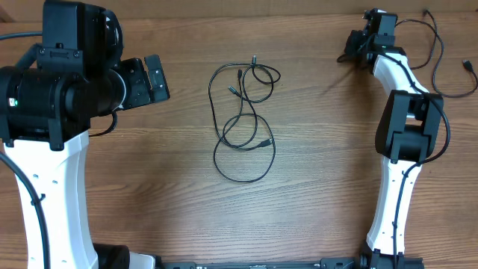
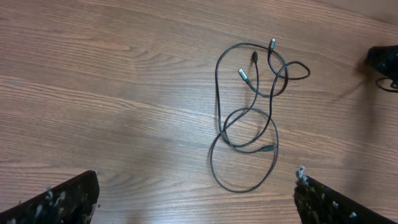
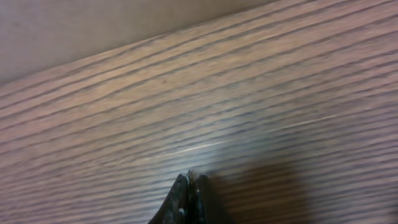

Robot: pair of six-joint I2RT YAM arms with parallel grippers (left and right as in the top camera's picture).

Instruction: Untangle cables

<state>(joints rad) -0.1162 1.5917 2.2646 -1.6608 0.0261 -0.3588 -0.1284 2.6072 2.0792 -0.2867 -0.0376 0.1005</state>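
The cables [image 1: 243, 119] lie in a loose black tangle at the middle of the wooden table, with several small plugs near the top loops. In the left wrist view the cables [image 2: 249, 118] sit ahead of my left gripper [image 2: 196, 202]. It is open wide and holds nothing, with its fingertips [image 2: 65, 199] at the bottom corners. Seen from overhead, my left gripper [image 1: 147, 78] hovers to the left of the tangle. My right gripper [image 1: 349, 54] is at the far right of the table, well away from the tangle. Its fingers [image 3: 189, 199] are pressed together over bare wood with nothing visible between them.
Another thin black cord [image 1: 437, 48] with a plug [image 1: 468, 67] lies at the far right corner, behind the right arm [image 1: 407, 119]. The table's far edge [image 3: 124, 46] runs close ahead of the right gripper. The left arm's bulky body [image 1: 60, 90] stands at the left.
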